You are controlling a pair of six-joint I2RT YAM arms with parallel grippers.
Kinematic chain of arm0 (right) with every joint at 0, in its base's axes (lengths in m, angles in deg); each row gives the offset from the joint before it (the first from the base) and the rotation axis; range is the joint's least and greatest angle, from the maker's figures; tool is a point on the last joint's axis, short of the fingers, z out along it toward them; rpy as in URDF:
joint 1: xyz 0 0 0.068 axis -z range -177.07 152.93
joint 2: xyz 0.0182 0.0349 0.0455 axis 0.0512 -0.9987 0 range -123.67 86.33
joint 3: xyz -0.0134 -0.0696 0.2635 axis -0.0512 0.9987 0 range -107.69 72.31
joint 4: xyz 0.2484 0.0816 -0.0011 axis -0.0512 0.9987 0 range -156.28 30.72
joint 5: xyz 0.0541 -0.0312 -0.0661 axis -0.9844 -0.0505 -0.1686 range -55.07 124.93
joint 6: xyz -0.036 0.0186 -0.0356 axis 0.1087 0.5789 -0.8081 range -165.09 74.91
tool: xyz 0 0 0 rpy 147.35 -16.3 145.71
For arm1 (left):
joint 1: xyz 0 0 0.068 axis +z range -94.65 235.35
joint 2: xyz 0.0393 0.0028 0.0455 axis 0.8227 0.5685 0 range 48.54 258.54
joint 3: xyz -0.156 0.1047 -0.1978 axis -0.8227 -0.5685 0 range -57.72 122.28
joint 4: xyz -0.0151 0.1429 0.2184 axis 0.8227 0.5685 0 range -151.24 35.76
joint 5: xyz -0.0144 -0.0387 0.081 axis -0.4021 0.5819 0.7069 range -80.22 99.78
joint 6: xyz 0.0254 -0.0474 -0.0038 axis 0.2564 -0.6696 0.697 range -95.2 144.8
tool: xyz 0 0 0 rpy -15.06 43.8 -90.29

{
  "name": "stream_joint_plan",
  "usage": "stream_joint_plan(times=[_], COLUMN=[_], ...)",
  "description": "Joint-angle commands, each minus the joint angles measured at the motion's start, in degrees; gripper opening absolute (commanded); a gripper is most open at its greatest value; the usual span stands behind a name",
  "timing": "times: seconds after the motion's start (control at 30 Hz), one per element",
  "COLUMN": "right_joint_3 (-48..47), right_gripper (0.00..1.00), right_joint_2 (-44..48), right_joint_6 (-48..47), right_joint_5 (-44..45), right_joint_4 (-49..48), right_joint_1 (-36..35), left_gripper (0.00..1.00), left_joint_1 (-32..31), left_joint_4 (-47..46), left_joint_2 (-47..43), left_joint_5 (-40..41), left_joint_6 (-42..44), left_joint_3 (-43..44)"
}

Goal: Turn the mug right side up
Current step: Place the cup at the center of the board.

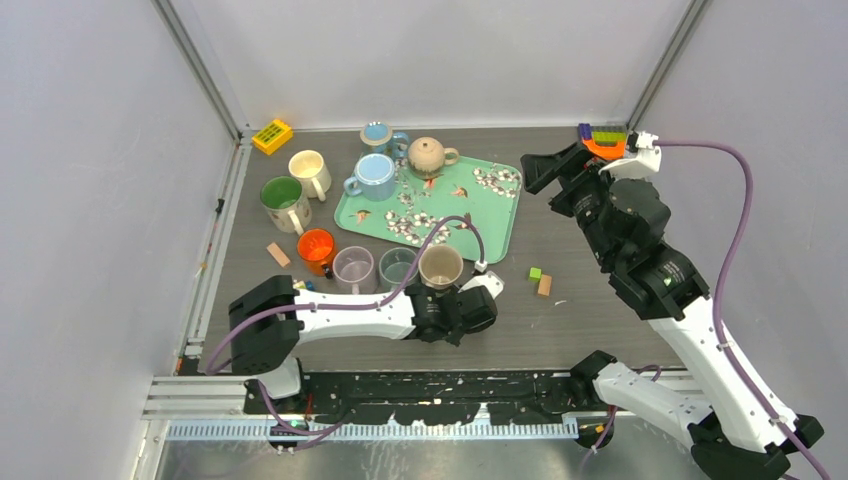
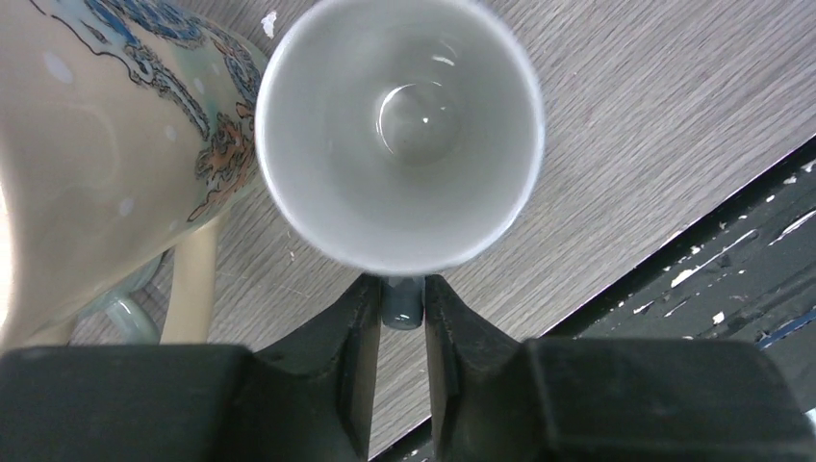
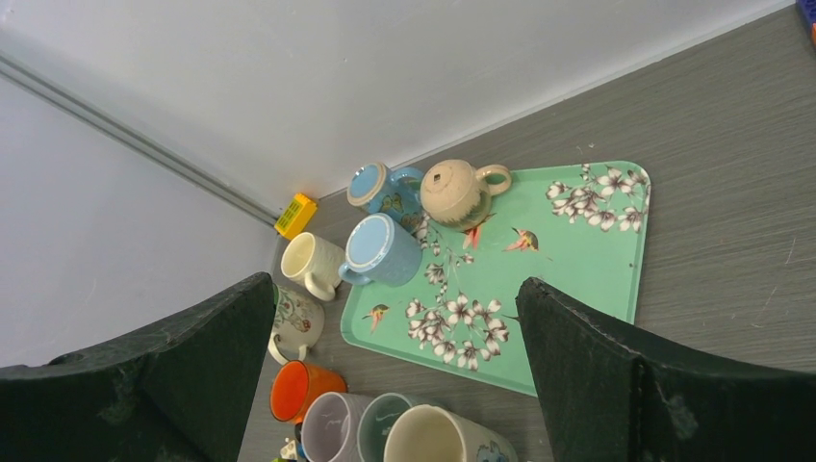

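Left jaws lie under their own wrist in the top view, so their state cannot be read there. That wrist sits at the near side of the worktop, just in front of a beige mug standing mouth up. Left of it, in a row, stand a clear mug, a purple mug and an orange mug. Behind them a tray carries a teapot and a blue mug. The right jaws hang wide open over the far right of the worktop, just right of the tray and well apart from every mug. A green block and a wood block lie between the two arms.

From the left wrist, the left jaws are narrow, pinched on the grey-blue handle of the mug. Its mouth faces up toward the camera, pale and bare inside. The beige mug stands just beside it on the left; whether they touch cannot be told, nor whether the held mug's base rests on the worktop.

From the right wrist, the right jaws stand at the two sides of the frame, far apart, gripping nothing. Below them lie the tray, teapot and blue mug, with a cream mug left of the tray and a yellow block in the corner.
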Motion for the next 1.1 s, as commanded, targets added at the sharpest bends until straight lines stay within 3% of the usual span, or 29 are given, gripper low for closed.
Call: stream_joint_plan(times=[0.0, 0.33, 0.67, 0.87, 1.07], right_joint_3=[-0.58, -0.56, -1.85, -6.6, -12.21], right_gripper=[1.0, 1.0, 1.0, 1.0, 1.0], right_joint_2=[-0.26, -1.51, -5.38, -13.24, -25.59], right_joint_6=[0.84, 1.0, -0.06, -3.75, -9.57], right_joint_5=[-0.47, -1.51, -4.07, -6.6, -15.32], right_joint_4=[-1.21, -1.36, -1.09, 0.73, -0.65], right_joint_1=[-0.12, -0.16, -0.11, -0.04, 2.78], left_gripper=[0.28, 0.43, 0.58, 0.64, 0.79], left_joint_1=[-0.26, -0.31, 0.7, 6.79, 16.98], left_joint_4=[-2.23, 2.02, 7.11, 10.41, 10.37], left_joint_2=[-0.91, -5.82, -20.22, -25.4, -29.85], left_joint_5=[1.63, -0.18, -0.44, -0.87, -5.55], left_joint_6=[-0.89, -1.1, -3.65, -5.53, -5.72], left_joint_3=[0.65, 3.09, 5.94, 6.2, 4.86])
